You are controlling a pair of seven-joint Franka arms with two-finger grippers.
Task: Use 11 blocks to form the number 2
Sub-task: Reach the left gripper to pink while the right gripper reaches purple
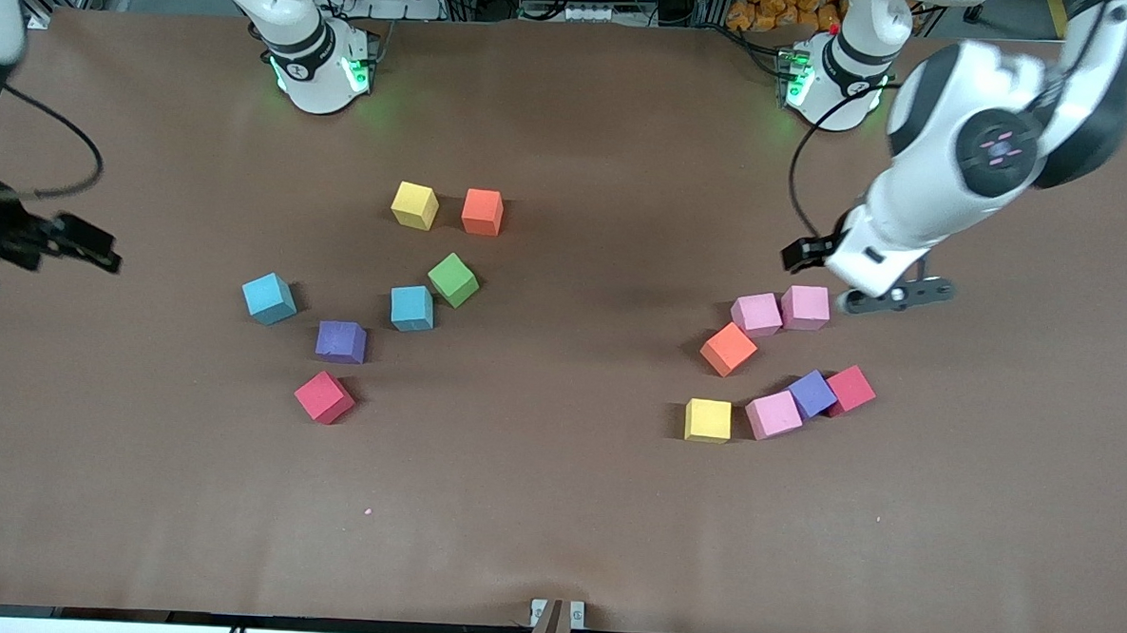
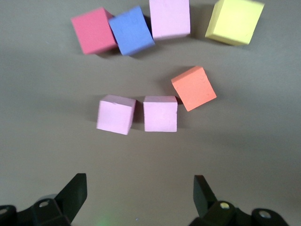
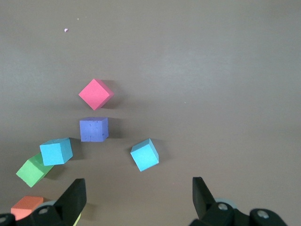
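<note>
The blocks lie loose in two clusters, and no number 2 shows. Toward the left arm's end lie two pink blocks [image 1: 757, 314] [image 2: 160, 113], an orange one [image 1: 729, 348], then a yellow [image 1: 707, 420], pink, purple and red [image 1: 850, 390] row nearer the front camera. My left gripper [image 1: 895, 295] [image 2: 139, 188] hangs open and empty beside the pink pair. Toward the right arm's end are yellow [image 1: 414, 205], orange, green [image 1: 453, 279], two light blue [image 1: 268, 298] [image 3: 145, 154], purple and red [image 1: 324, 396] blocks. My right gripper [image 1: 77, 243] [image 3: 138, 190] is open and empty over the table's end.
Bare brown table [image 1: 582, 336] separates the two clusters, with a wide bare strip along the front edge. A tiny pink speck [image 1: 367, 511] lies there. A black cable [image 1: 76, 148] loops by the right gripper. The arm bases [image 1: 319, 68] stand along the back edge.
</note>
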